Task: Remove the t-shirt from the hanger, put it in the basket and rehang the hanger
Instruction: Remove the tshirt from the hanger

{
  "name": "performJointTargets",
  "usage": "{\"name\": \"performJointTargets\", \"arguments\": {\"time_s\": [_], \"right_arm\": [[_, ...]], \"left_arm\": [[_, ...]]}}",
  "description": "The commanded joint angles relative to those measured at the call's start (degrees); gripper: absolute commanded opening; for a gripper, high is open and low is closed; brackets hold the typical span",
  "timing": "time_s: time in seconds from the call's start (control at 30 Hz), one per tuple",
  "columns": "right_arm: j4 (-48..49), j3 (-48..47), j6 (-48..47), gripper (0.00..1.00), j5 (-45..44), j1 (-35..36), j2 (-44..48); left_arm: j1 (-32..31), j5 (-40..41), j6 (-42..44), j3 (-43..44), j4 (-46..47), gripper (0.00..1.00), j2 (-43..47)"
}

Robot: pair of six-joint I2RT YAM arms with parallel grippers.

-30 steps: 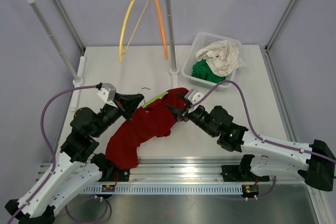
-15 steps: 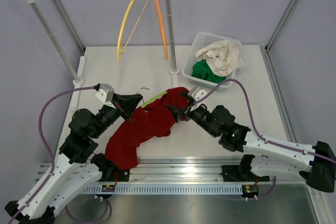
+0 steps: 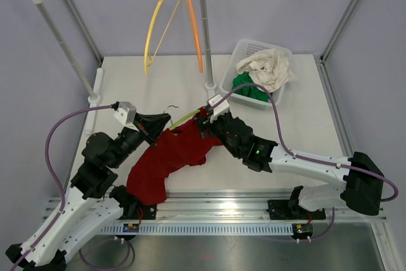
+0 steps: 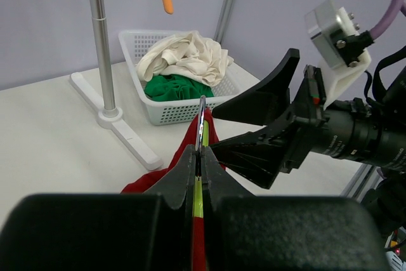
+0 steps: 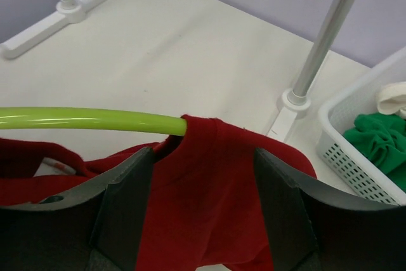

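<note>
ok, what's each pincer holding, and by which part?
Left pincer is shut on the green hanger at its neck, just below the metal hook. Right pincer is open astride the red t-shirt, gripping nothing.

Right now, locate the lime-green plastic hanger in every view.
Top external: centre, lime-green plastic hanger poking out of the red t-shirt.
Left wrist: bottom centre, pinched by the shut left gripper.
Right wrist: left, running into the red cloth.
Shared landmark: white mesh basket.

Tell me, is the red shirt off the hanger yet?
No, on: the green hanger runs inside the red shirt.
</note>
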State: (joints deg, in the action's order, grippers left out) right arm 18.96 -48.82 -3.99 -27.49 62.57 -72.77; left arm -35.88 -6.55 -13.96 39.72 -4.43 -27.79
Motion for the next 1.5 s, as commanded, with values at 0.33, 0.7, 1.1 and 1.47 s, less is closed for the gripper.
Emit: {"name": "performJointTargets", "arguments": {"time_s": [0.33, 0.7, 1.1, 1.47], "right_arm": [[4.0, -2.2, -1.0, 0.02, -14.9, 0.1, -2.4], [6.6, 2.1, -5.3, 0.0, -19.4, -2.4, 2.7], [3.1, 7.0, 0.5, 0.0, -13.1, -13.4, 7.7], [4.5, 9.8, 3.5, 0.0, -10.0, -18.6, 6.7]], "left_arm": [[-0.2, 1.5, -0.2, 0.3, 4.9, 0.0, 1.5], [-0.2, -0.3, -0.6, 0.3, 5.0, 0.0, 2.0], [-0.2, 0.7, -1.1, -0.4, 5.5, 0.0, 3.4], [-0.2, -3.9, -1.5, -0.7, 6.6, 0.0, 4.9]]}}
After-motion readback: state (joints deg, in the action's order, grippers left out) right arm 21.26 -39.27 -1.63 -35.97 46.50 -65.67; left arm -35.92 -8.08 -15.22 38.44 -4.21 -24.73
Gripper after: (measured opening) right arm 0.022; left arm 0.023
